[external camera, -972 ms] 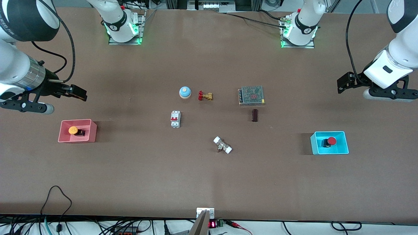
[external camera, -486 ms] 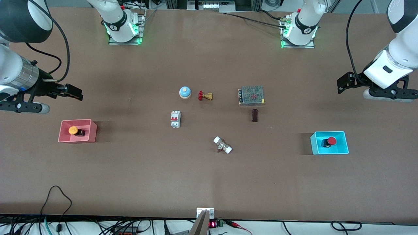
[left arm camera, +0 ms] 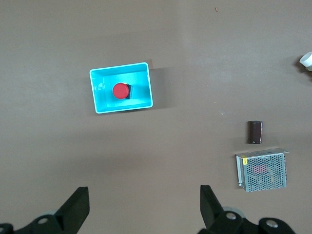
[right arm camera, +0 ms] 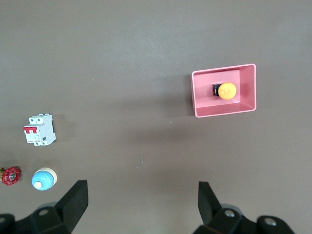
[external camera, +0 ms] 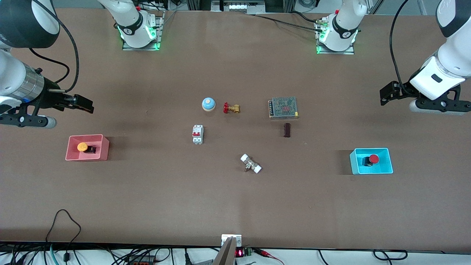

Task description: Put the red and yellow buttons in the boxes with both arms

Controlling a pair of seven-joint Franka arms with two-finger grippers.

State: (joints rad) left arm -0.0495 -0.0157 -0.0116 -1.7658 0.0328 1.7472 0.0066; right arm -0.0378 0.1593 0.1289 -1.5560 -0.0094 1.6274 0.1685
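Note:
The orange-yellow button (external camera: 82,147) lies in the pink-red box (external camera: 104,151) at the right arm's end of the table; both show in the right wrist view, button (right arm camera: 226,91) and box (right arm camera: 200,100). The red button (external camera: 373,159) lies in the cyan box (external camera: 371,169) at the left arm's end; both show in the left wrist view, button (left arm camera: 120,90) and box (left arm camera: 144,95). My right gripper (external camera: 88,106) is open and empty, high over bare table beside the pink-red box. My left gripper (external camera: 384,96) is open and empty, high over bare table beside the cyan box.
In the table's middle lie a blue dome bell (external camera: 208,104), a brass valve with red handle (external camera: 231,108), a white circuit breaker (external camera: 197,134), a metal mesh power supply (external camera: 283,107), a small dark block (external camera: 287,130) and a white-capped fitting (external camera: 251,163).
My right gripper has drawn back a little toward its end of the table and then stopped. The left arm, the buttons and the boxes have not moved.

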